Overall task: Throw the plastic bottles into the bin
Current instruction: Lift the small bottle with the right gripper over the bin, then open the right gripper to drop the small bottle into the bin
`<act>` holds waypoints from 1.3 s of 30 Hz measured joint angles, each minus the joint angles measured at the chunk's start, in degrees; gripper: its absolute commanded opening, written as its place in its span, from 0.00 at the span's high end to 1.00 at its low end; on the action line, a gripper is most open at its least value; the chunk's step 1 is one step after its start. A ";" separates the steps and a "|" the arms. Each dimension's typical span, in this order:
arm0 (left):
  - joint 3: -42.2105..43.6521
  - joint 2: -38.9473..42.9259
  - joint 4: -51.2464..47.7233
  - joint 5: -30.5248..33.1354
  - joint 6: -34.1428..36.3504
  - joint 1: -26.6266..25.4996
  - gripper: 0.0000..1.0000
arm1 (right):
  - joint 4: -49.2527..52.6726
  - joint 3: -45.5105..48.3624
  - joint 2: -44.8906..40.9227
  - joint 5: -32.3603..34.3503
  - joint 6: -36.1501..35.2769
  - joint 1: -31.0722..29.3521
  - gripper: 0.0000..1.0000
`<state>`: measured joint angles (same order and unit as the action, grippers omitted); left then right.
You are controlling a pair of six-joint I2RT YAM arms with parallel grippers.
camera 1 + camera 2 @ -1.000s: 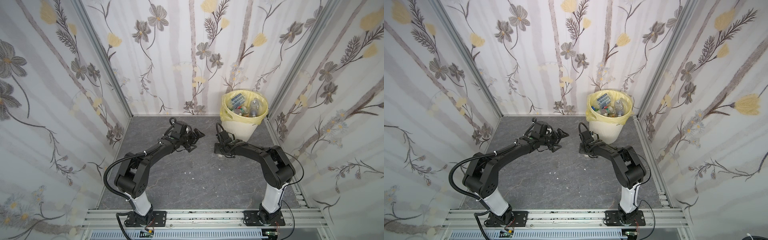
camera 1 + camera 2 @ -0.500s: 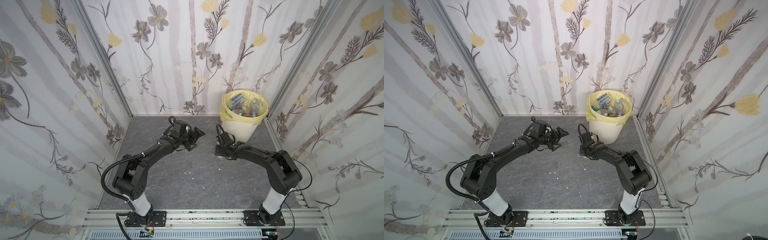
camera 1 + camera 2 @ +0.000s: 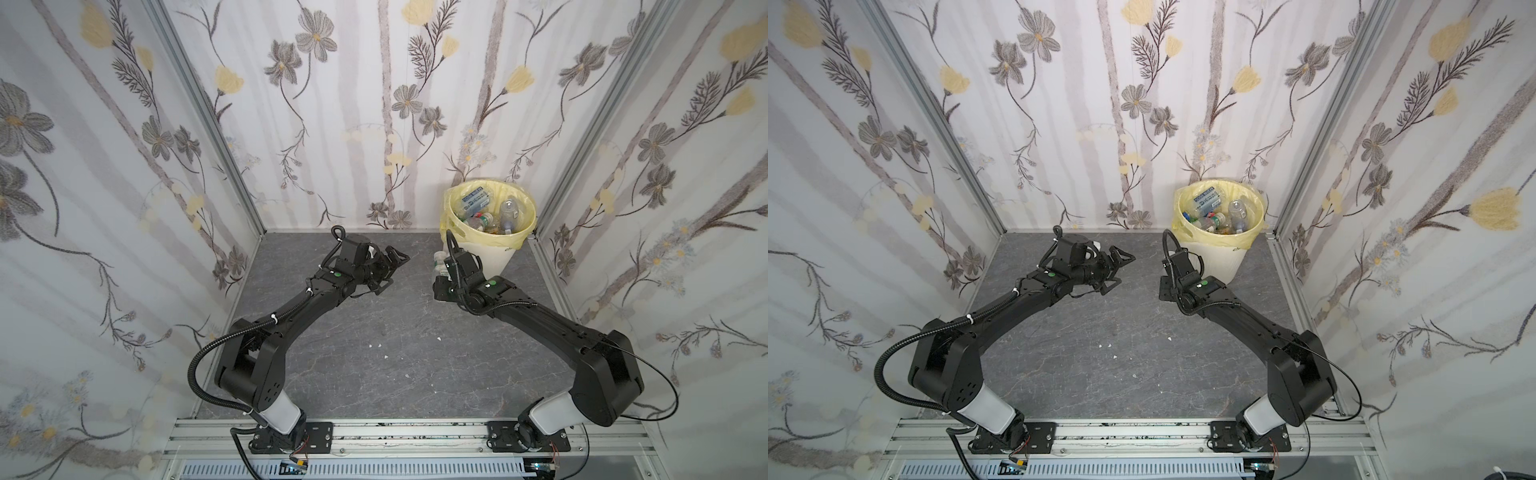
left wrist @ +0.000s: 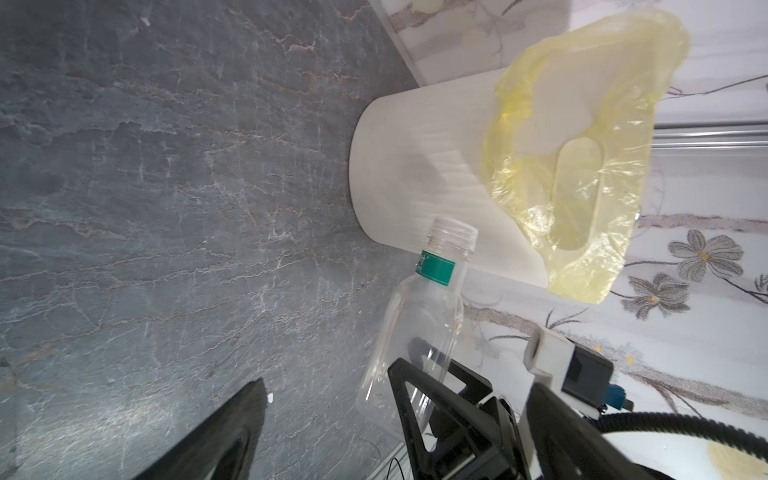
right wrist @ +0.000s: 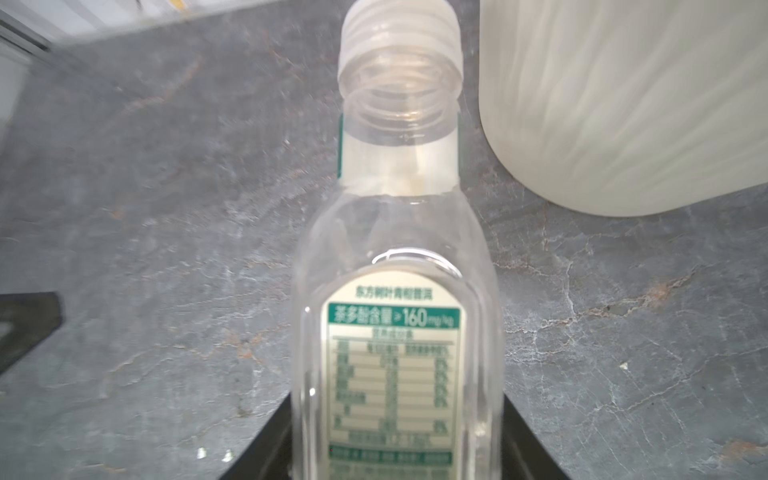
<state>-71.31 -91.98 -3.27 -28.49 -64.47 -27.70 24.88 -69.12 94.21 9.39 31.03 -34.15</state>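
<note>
Here, in both top views, the left claw (image 3: 392, 272) (image 3: 1118, 271) hangs spread wide over the grey floor (image 3: 374, 353) with nothing in its grasp. Its tips are turned toward the right claw (image 3: 440, 274) (image 3: 1165, 284), which is well apart from it across bare floor. In a top view a clear bottle (image 3: 439, 261) shows its pale neck just past the right claw's tips. The bin (image 3: 498, 259) (image 3: 1225, 262) stands just beyond that claw and a little to its outer side. Its yellow bag (image 3: 488, 245) is folded over the rim, and a heap of plastic bottles (image 3: 486, 212) (image 3: 1217, 212) lies inside.

The left wrist view shows one blurred finger (image 4: 232, 428) of the left claw over the floor. Ahead of the claw, the clear bottle (image 4: 419, 324) carries a green band below its threaded mouth. A black finger (image 4: 403, 390) of the right claw crosses its lower body. The bin (image 4: 415, 145) rises just past the bottle's mouth, though I cannot tell whether the two touch.

In the right wrist view the right claw (image 5: 395, 457) is clenched on the clear bottle (image 5: 395, 332). A dark finger (image 5: 266, 449) presses each side of the labelled body, and the neck points straight out ahead of the claw. The ribbed wall of the bin (image 5: 623, 104) sits ahead and to one side of the mouth, apart from it.
</note>
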 measured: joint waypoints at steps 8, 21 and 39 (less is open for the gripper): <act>-11.85 -0.31 0.20 1.55 1.97 -1.62 0.00 | 7.26 -16.02 -4.46 1.95 -3.39 1.62 0.52; -28.96 -7.08 0.26 1.70 5.01 -5.46 0.00 | 20.09 -53.20 7.21 1.44 -5.20 16.04 0.53; -29.24 -7.54 -0.02 0.35 7.04 -3.13 0.00 | 25.88 -67.38 24.00 -3.19 -0.94 22.01 0.10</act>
<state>-100.55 -99.53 -3.29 -28.14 -57.43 -30.83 50.76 -136.51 118.21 6.20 30.09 -12.14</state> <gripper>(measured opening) 0.997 0.768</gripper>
